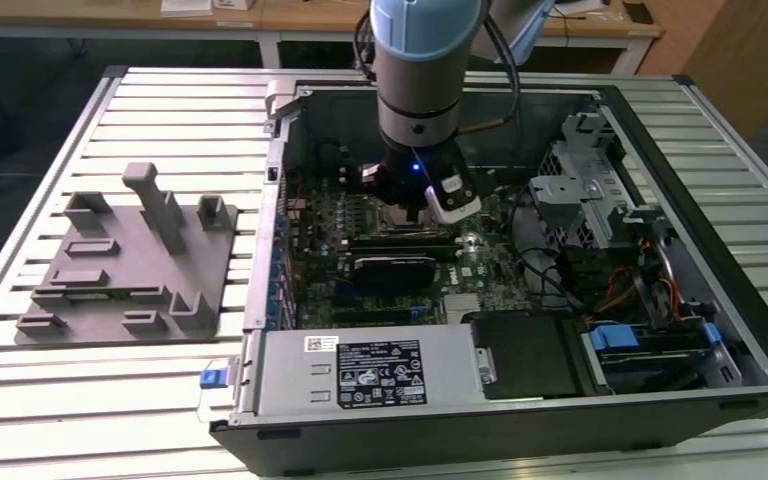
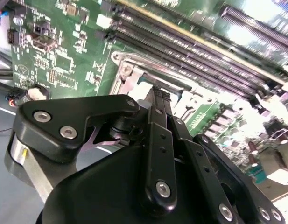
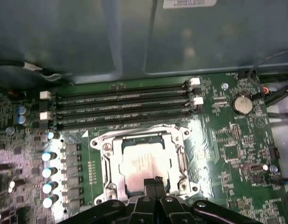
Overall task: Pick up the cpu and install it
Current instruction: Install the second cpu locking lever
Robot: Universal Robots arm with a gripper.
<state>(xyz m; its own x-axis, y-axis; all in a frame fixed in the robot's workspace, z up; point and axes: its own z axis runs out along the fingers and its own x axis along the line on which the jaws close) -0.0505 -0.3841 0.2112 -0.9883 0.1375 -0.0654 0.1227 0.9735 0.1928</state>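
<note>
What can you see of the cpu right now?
In the first wrist view the cpu is a flat square chip with a pale silvery, glare-washed top. It lies level inside the metal socket frame on the green motherboard, below the memory slots. The gripper sits at its near edge, covering that part.

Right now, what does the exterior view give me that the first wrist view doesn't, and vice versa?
Exterior view alone: the whole open computer case on the slatted table, the grey plastic fixture beside it on the exterior view's left, and the arm reaching down into the case.

First wrist view alone: the cpu lying in its metal socket frame, the memory slots and a coin cell.

Both: the green motherboard and the gripper over it.
</note>
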